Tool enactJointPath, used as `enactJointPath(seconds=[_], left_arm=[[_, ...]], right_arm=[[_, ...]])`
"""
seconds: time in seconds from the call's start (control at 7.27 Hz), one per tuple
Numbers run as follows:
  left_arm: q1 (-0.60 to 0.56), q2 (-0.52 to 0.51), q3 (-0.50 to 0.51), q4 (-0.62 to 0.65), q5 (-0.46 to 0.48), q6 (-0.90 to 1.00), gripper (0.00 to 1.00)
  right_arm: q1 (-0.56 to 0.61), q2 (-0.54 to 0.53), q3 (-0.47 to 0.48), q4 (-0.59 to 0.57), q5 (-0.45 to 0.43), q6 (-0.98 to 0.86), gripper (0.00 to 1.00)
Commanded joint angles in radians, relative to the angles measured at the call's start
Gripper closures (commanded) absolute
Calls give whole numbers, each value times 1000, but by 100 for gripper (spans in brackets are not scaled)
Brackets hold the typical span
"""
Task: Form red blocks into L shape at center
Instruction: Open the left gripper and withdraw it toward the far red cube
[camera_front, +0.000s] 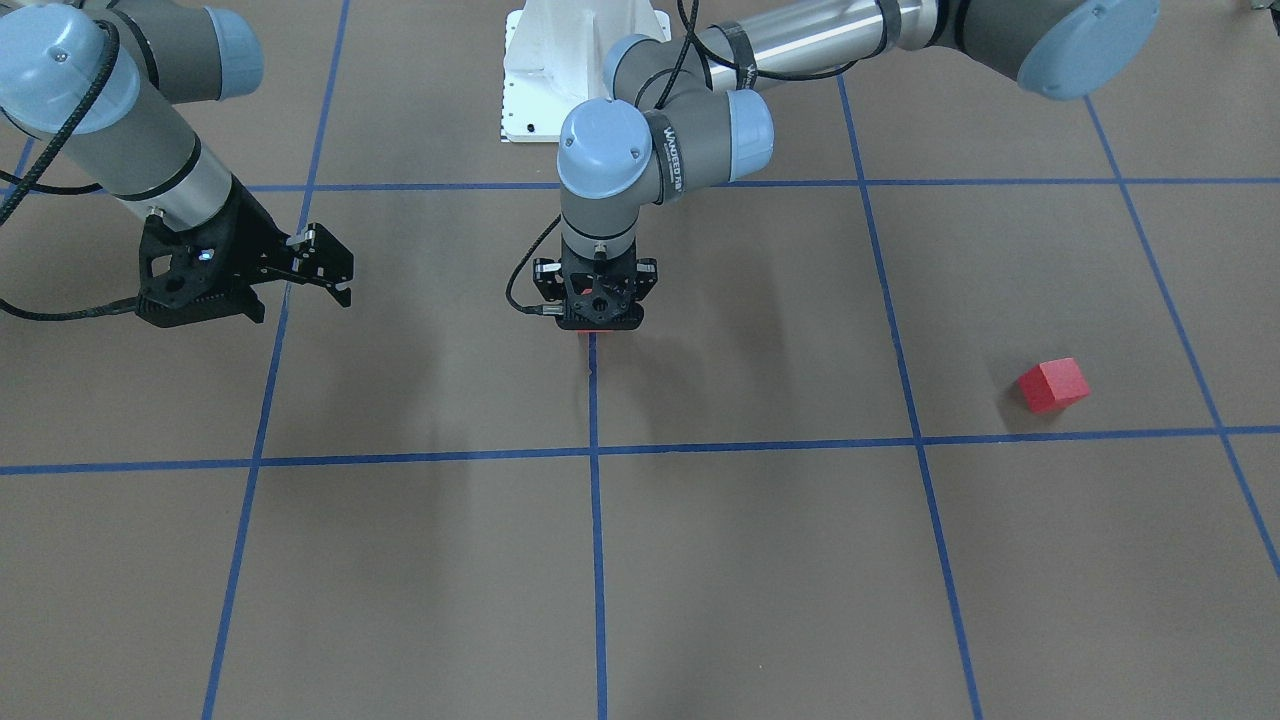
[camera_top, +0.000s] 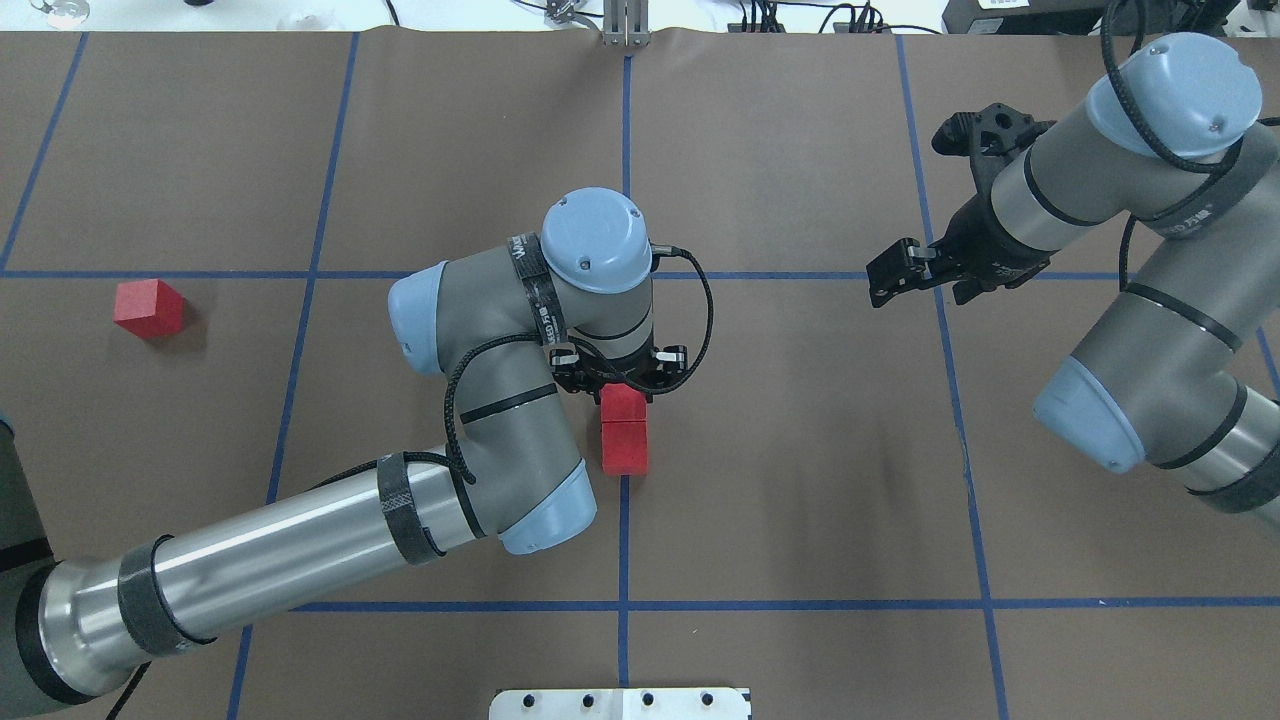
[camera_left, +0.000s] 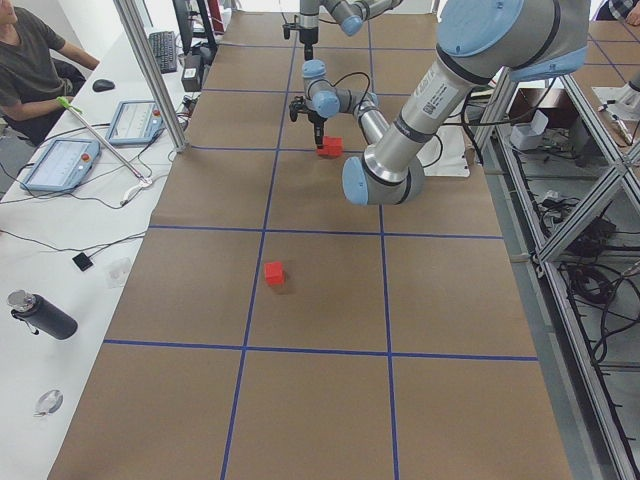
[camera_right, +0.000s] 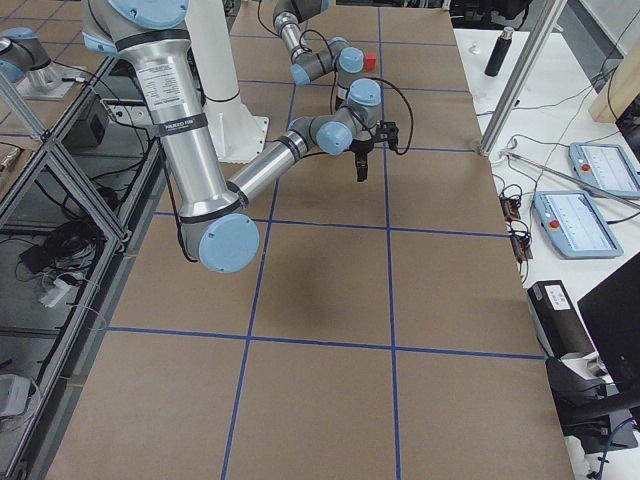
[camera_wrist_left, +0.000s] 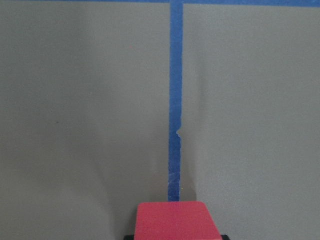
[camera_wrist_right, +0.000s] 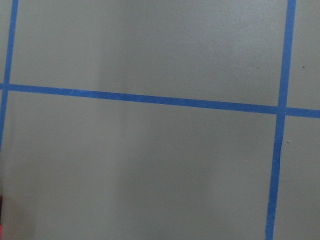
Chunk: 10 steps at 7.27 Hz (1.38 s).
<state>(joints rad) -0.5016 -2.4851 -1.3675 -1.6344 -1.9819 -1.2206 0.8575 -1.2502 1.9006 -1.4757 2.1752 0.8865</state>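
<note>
My left gripper (camera_top: 622, 383) points straight down at the center (camera_top: 625, 530), on the middle blue tape line. It is opening around a red block (camera_top: 623, 402), which shows at the bottom edge of the left wrist view (camera_wrist_left: 177, 220) with a black fingertip close on each side. A second red block (camera_top: 626, 450) lies on the table right under it, and the two form a short stack on the tape line. The third red block (camera_top: 148, 307) lies alone far to the robot's left and also shows in the front view (camera_front: 1053, 385). My right gripper (camera_top: 908, 212) hangs open and empty off to the right.
The brown table is marked with a grid of blue tape (camera_top: 800, 275). The white robot base plate (camera_top: 620, 703) is at the near edge. Operators' pendants (camera_left: 60, 160) and a bottle (camera_left: 40, 315) lie on the white bench beyond the far side.
</note>
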Motion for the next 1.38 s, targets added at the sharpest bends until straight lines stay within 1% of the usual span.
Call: enactJointPath(seconds=[0.0, 0.14, 0.28, 0.41, 0.55, 0.69, 0.83, 0.96, 1.1, 1.24], left_arm=[[0, 2, 1, -1, 0, 0, 1], [3, 3, -1, -1, 0, -3, 0], [-6, 3, -24, 4, -2, -2, 0], [-35, 30, -103, 13, -8, 3, 0], [-82, 125, -205, 13, -65, 10, 0], [-144, 267, -341, 8, -95, 30, 0], [-187, 432, -473, 11, -97, 191, 0], [-272, 587, -532, 4, -106, 326, 0], [-384, 712, -550, -2, -162, 451, 0], [-453, 777, -539, -4, -179, 475, 0]], right_arm=[[0, 0, 0, 0, 0, 0, 0], [0, 0, -1, 0, 0, 0, 0], [0, 0, -2, 0, 2, 0, 0], [0, 0, -3, 0, 0, -4, 0], [0, 0, -5, 0, 2, -5, 0], [0, 2, -3, 0, 2, -5, 0], [0, 2, -3, 0, 0, -5, 0], [0, 2, -5, 0, -1, -5, 0], [0, 2, -5, 0, -8, -5, 0], [0, 2, 0, 0, -9, 0, 0]])
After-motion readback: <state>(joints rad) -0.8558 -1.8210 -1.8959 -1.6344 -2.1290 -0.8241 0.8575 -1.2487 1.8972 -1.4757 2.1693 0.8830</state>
